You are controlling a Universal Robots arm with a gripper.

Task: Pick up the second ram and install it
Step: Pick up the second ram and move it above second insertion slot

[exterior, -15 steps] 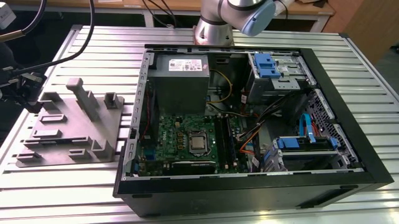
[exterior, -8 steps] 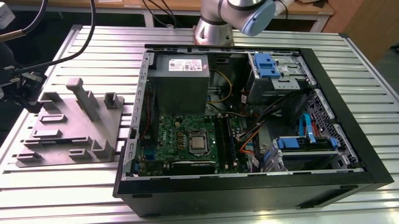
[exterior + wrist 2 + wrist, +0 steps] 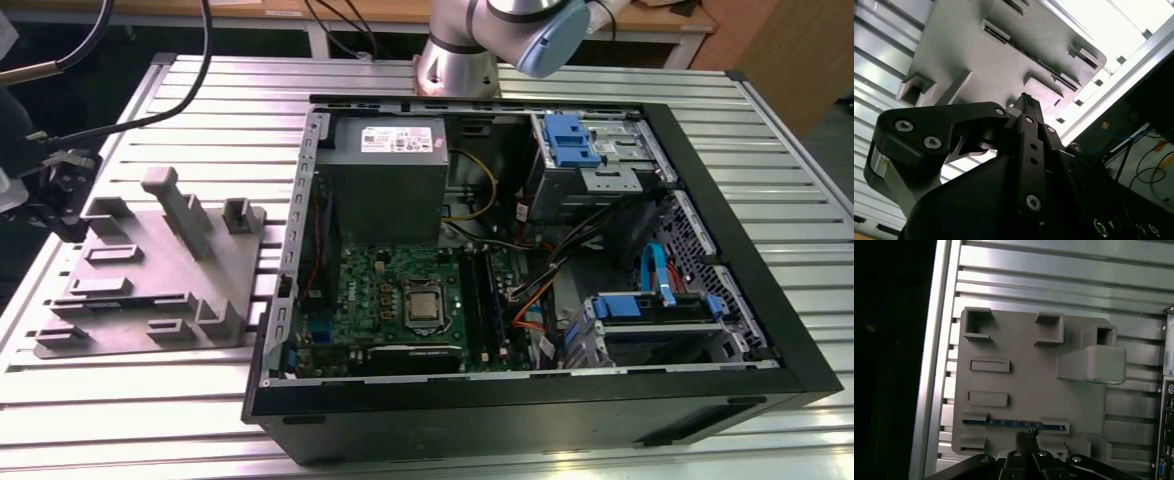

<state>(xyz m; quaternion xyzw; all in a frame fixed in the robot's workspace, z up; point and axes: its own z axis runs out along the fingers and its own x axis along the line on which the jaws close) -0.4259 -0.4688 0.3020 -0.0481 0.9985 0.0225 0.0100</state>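
The second ram (image 3: pixel 1014 423) stands on its edge in a slot of the grey holder block (image 3: pixel 1029 382), showing as a thin blue-green strip between two grey end posts. In the first wrist view my gripper (image 3: pixel 1027 434) hangs above the block, its tips just beside the middle of the strip. The two black fingers are pressed together with nothing between them, as the second wrist view also shows for my gripper (image 3: pixel 1024 100). In the exterior view my gripper (image 3: pixel 54 190) hovers at the left, over the holder block (image 3: pixel 147 290).
An open computer case (image 3: pixel 534 395) lies on the slatted aluminium table (image 3: pixel 747 110), to the exterior view's right of the block. Its green motherboard (image 3: pixel 400 290) faces up, with cables, blue drive brackets and a power supply (image 3: pixel 387 160) around it. The arm's base (image 3: pixel 461 60) stands behind the case.
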